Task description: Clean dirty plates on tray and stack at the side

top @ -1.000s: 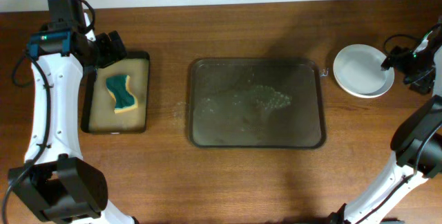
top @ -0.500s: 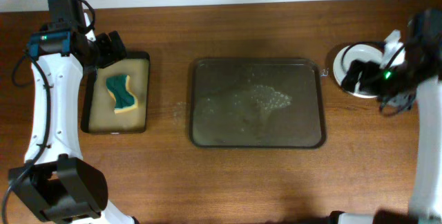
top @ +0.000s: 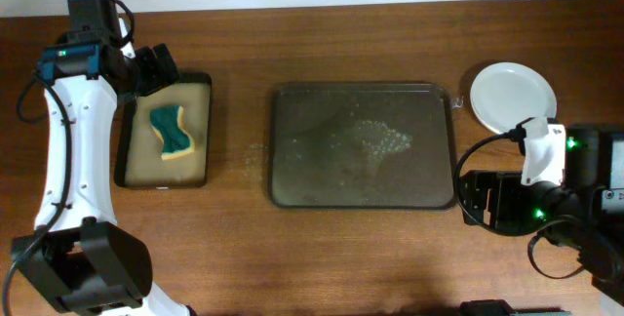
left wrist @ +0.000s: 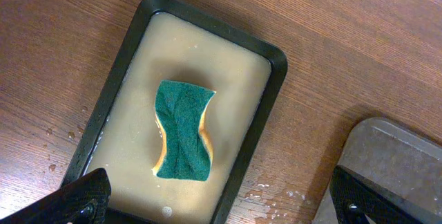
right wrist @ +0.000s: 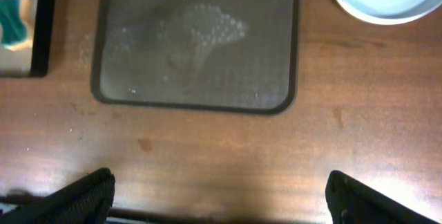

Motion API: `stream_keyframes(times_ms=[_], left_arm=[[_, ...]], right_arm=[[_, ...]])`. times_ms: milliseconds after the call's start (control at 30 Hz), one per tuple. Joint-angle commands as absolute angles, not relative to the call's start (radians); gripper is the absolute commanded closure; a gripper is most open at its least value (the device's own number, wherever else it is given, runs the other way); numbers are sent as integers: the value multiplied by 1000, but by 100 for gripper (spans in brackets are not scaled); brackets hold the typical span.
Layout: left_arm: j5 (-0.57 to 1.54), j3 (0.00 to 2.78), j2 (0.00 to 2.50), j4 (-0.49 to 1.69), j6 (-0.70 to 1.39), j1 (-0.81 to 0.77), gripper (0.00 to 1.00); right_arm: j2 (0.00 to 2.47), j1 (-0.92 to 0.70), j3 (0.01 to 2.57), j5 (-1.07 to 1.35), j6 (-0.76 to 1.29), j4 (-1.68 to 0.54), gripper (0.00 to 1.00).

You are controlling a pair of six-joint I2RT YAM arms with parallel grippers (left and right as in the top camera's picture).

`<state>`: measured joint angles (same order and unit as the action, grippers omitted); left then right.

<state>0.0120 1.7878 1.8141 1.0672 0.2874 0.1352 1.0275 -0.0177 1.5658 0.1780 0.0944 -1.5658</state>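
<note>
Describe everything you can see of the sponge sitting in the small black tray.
The sponge has a dark green scouring face turned up and a yellow foam layer showing along its edges. Its outline is pinched at the waist, like an hourglass. It lies flat near the middle of the small black tray, on the tan, wet-looking floor, clear of the rim. Nothing but the tray's floor touches it.

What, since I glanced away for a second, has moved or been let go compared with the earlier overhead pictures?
The right gripper drew back from the white plate toward the near edge of the table; its jaws are open and empty. Unchanged: the plate at far right, the sudsy brown tray, the sponge in the small black tray, the left gripper by it.
</note>
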Motion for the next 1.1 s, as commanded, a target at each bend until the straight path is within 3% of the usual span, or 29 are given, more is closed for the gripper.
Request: stream_keyframes(times_ms=[0, 200, 600, 933, 1067], left_arm=[[20, 1795, 1817, 1068, 282, 139, 1], [20, 1795, 1817, 1068, 282, 139, 1], [20, 1795, 1817, 1068, 282, 139, 1], [20, 1795, 1817, 1068, 282, 139, 1], [20, 1795, 1817, 1068, 283, 139, 1]], right_arm=[[1034, -27, 1554, 151, 81, -1605, 2], [861, -26, 1364, 94, 73, -1377, 2], [88, -39, 491, 109, 75, -588, 2], [3, -39, 192, 130, 75, -173, 2], [3, -39, 136, 128, 75, -108, 2]])
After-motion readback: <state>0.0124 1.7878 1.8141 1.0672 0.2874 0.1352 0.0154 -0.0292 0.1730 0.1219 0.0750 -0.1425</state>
